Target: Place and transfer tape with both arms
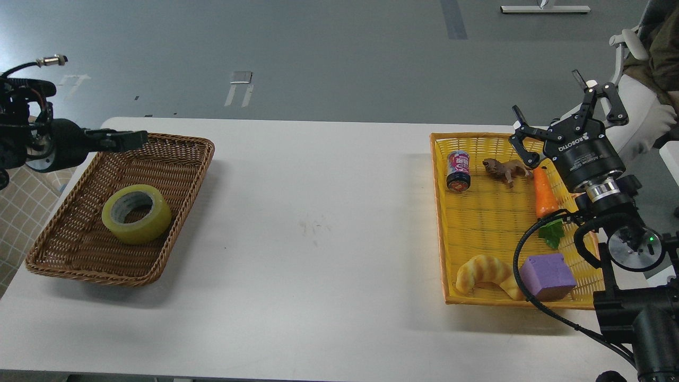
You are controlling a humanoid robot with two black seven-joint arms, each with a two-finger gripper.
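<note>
The tape [137, 214], a yellow roll with a grey-white core, lies flat in the brown wicker basket [180, 183] at the table's left. My left gripper [132, 139] hovers above the basket's far rim, well clear of the tape and holding nothing. It is seen side-on as one dark bar, so I cannot tell its fingers apart. My right gripper [563, 109] is open and empty, fingers spread, above the far right corner of the yellow tray [440, 223].
The yellow tray holds a drink can [459, 170], a brown toy animal [505, 168], a carrot [545, 193], a croissant toy [480, 271] and a purple block [547, 276]. A person sits on a chair [644, 101] at the far right.
</note>
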